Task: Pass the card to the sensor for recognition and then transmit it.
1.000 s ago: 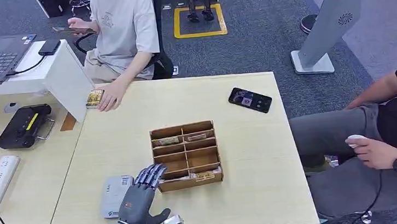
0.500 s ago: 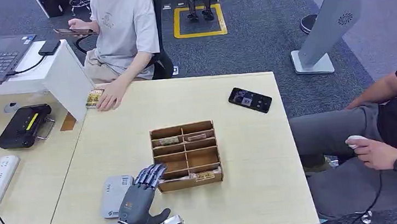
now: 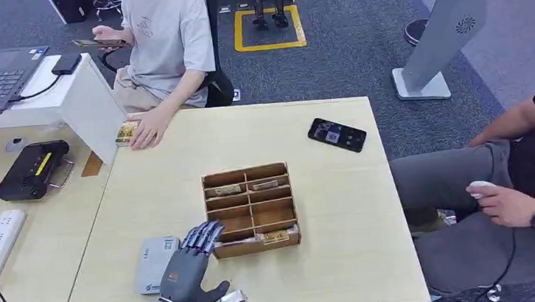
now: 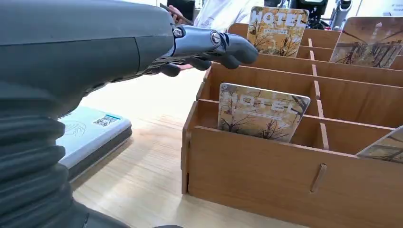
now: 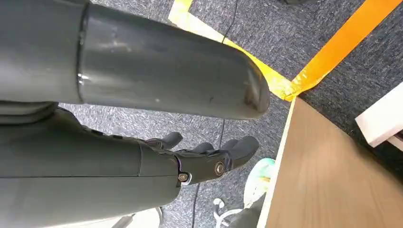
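In the head view, the left hand is held above the table with its fingers spread, holding nothing. Its fingertips are just beside the wooden card box, on the box's near left corner. The grey card sensor lies just to the left of the box, touching the hand's side.

In the left wrist view, the fingers reach over the box edge. A hotel card stands in the nearest slot. I think no card is picked yet; next the hand must pinch that card.

In the right wrist view, the right hand hangs low over the floor, away from the box, fingers loose and empty.
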Controlling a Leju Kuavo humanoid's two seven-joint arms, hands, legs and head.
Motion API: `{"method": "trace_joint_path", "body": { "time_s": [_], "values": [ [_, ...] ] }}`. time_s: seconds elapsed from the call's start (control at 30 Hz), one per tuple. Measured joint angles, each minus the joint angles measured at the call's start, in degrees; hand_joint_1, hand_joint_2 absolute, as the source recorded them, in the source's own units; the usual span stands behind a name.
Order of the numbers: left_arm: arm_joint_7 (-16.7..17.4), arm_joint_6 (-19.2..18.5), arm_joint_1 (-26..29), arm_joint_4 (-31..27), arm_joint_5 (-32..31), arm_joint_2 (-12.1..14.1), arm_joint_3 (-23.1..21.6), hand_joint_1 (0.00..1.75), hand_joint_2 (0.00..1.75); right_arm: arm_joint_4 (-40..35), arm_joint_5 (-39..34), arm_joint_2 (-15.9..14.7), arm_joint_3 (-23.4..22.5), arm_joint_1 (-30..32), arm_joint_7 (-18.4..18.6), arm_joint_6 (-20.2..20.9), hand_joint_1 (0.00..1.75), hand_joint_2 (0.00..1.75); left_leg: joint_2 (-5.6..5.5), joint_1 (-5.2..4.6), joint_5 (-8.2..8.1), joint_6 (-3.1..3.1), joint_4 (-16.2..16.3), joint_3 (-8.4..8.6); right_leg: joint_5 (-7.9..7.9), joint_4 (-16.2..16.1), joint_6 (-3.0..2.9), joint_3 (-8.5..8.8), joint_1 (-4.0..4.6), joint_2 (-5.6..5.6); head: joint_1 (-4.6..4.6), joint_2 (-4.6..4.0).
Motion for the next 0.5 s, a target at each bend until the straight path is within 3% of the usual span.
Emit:
{"method": "trace_joint_path", "body": {
  "time_s": [0.5],
  "values": [
    [0.00, 0.00, 0.00, 0.02, 0.00, 0.00, 0.00, 0.00, 1.75, 0.00, 0.00, 0.00, 0.02, 0.00, 0.00, 0.00, 0.00, 0.00, 0.00, 0.00, 0.00, 0.00, 0.00, 0.00, 0.00, 0.00, 0.00, 0.00, 0.00, 0.00, 0.02, 0.00]
  ]
}}
